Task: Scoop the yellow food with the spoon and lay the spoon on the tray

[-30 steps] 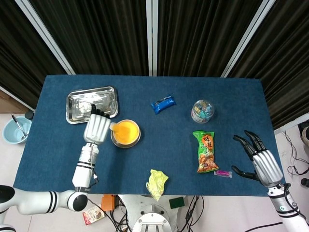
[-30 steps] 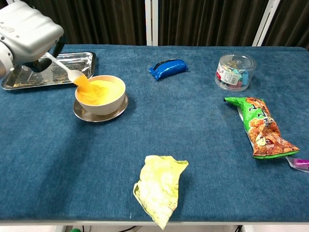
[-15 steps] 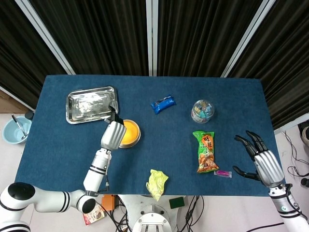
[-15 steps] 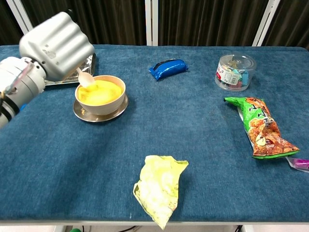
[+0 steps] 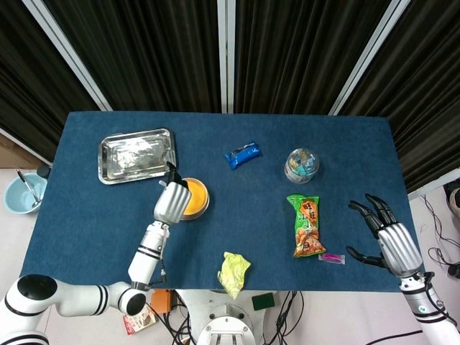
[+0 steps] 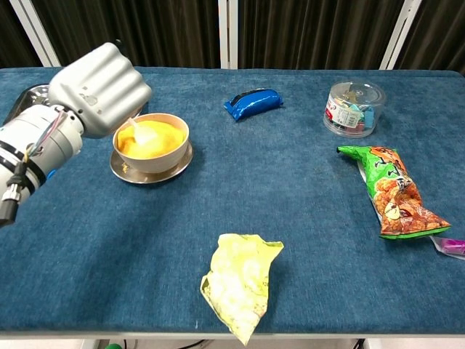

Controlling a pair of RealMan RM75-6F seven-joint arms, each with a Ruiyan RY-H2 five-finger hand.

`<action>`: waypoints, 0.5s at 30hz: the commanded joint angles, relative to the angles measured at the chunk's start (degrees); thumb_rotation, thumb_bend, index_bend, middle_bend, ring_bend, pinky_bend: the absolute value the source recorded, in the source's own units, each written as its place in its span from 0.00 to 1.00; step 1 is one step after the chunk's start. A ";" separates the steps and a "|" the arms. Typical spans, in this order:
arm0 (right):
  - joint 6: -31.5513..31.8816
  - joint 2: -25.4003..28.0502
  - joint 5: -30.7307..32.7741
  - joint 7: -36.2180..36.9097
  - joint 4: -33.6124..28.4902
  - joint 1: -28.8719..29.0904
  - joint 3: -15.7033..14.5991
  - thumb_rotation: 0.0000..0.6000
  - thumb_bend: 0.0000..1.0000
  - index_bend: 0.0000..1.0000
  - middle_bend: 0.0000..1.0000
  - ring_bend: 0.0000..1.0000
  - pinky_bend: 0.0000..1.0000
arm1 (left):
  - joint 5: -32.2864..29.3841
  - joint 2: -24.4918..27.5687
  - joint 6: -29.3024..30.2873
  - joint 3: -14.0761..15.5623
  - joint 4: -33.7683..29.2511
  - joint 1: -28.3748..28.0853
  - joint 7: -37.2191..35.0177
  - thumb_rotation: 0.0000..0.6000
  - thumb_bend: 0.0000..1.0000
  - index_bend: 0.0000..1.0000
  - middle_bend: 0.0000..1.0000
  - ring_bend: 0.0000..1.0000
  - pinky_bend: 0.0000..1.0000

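A beige bowl (image 6: 171, 149) of yellow food (image 6: 163, 136) stands on a small saucer at the table's left; the bowl (image 5: 198, 199) also shows in the head view. My left hand (image 6: 100, 87) (image 5: 172, 202) hangs over the bowl's left rim and grips a white spoon (image 6: 142, 130), whose bowl end lies in the yellow food. The steel tray (image 5: 136, 154) sits behind the bowl at the back left and holds nothing; in the chest view my hand hides most of it. My right hand (image 5: 388, 239) hovers open near the table's right front corner.
A blue packet (image 6: 252, 102) and a clear tub (image 6: 354, 108) of small items lie at the back. An orange-green snack bag (image 6: 392, 189) and a small pink item (image 6: 452, 246) lie at the right. A crumpled yellow wrapper (image 6: 238, 282) sits near the front edge.
My left hand swung right from beside the tray to over the bowl and tipped the spoon down into the yellow food. The right hand stayed put.
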 commanded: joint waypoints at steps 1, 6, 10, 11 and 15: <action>0.00 0.02 0.01 -0.06 -0.06 -0.02 -0.01 1.00 0.18 0.11 0.19 0.00 0.08 | -1.09 0.36 -1.97 -1.83 0.20 1.31 -6.41 1.00 0.49 0.60 0.52 0.38 0.24; -0.09 0.06 0.01 -0.26 -0.33 0.03 0.05 1.00 0.18 0.11 0.19 0.00 0.08 | -2.06 1.69 -2.84 -3.08 -0.33 2.81 -12.41 1.00 0.49 0.60 0.51 0.37 0.24; -0.17 0.13 -0.06 -0.50 -0.59 0.13 0.12 1.00 0.18 0.11 0.19 0.00 0.08 | -2.07 3.04 -2.35 -4.04 -1.86 4.17 -16.99 1.00 0.49 0.60 0.51 0.37 0.24; -0.19 0.14 -0.10 -0.57 -0.67 0.16 0.13 1.00 0.18 0.11 0.19 0.00 0.08 | -2.29 3.41 -2.38 -4.35 -2.47 4.47 -18.02 1.00 0.49 0.60 0.51 0.37 0.24; -0.17 0.20 -0.24 -0.90 -1.05 0.22 0.19 1.00 0.18 0.11 0.19 0.00 0.08 | -4.15 5.86 -3.57 -5.89 -6.21 5.40 -21.99 1.00 0.49 0.60 0.50 0.37 0.24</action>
